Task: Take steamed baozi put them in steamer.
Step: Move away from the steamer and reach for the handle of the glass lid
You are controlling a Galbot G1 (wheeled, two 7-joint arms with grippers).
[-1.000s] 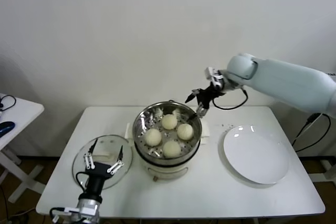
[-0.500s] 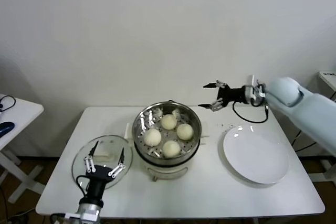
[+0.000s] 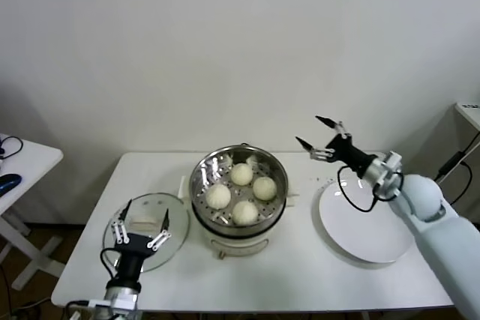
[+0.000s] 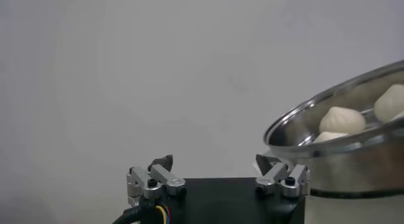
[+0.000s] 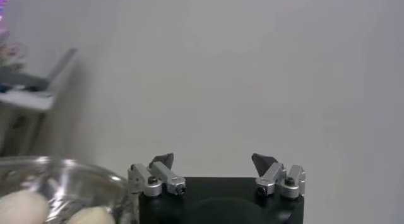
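Four buns sit in the steamer mid-table; right gripper wide open, empty, raised beside it above the plate; left gripper open, empty, over the glass lid.

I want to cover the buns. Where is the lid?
In the head view the lid lies flat on the table's left side, beside the steamer.

No text, label, brand, number or sign can be read anywhere in these views.
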